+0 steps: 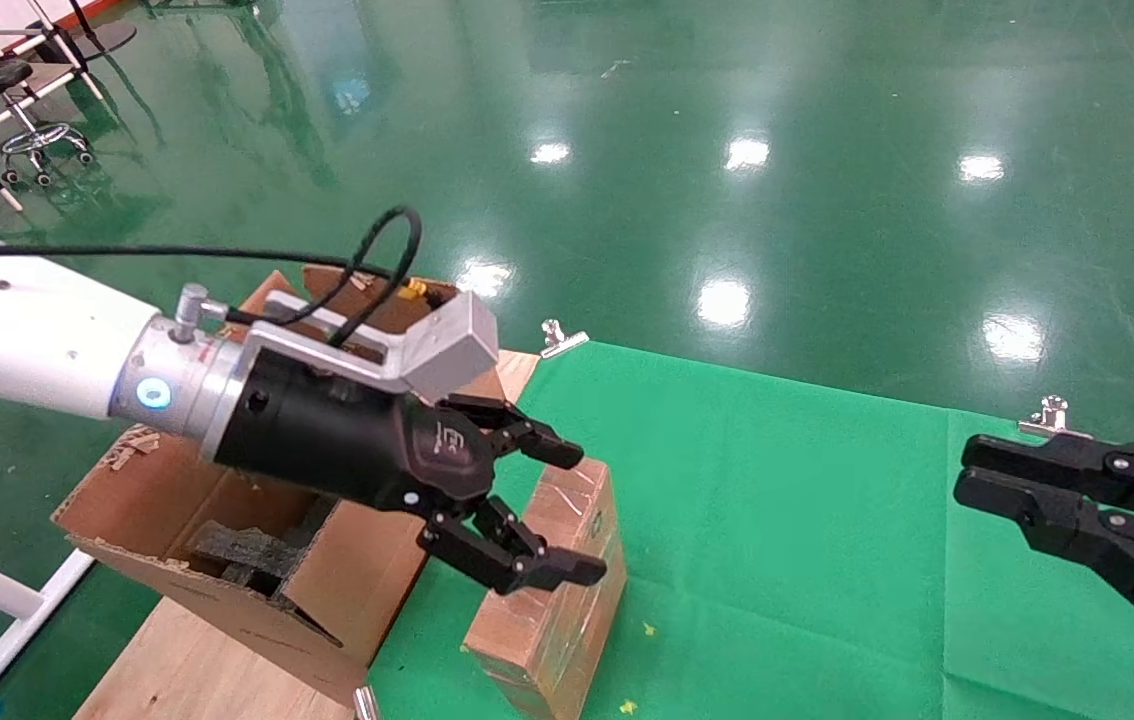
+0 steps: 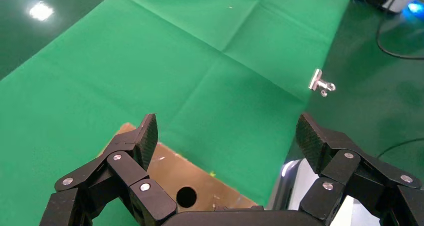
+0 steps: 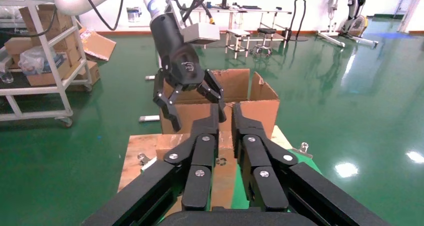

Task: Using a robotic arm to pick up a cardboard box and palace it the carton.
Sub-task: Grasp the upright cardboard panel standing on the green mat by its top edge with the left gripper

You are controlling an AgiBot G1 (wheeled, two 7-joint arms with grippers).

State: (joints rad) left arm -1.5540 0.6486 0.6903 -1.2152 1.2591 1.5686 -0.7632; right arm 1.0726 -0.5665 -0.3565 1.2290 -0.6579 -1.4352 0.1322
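The small taped cardboard box (image 1: pixel 567 620) lies on the green cloth beside the carton; its round hole shows in the left wrist view (image 2: pixel 200 178) and its recycling mark in the right wrist view (image 3: pixel 221 162). My white left arm's gripper (image 1: pixel 577 513) is open and empty, hovering just above the box's end nearest the carton, also seen in its own view (image 2: pixel 227 131) and from the right wrist (image 3: pixel 197 122). The large torn carton (image 1: pixel 367 590), with black foam inside, stands left of the box (image 3: pixel 260 105). My all-black right gripper (image 1: pixel 967 470) is slightly open and closing at the right (image 3: pixel 225 116).
The green cloth (image 1: pixel 777 520) is held by binder clips (image 1: pixel 562 338) (image 1: pixel 1052 412) (image 2: pixel 321 82). A wooden board (image 1: pixel 187 660) lies under the carton. A stool (image 1: pixel 7 80) and frames stand far left on the glossy green floor. A shelf cart (image 3: pixel 40 60) holds boxes.
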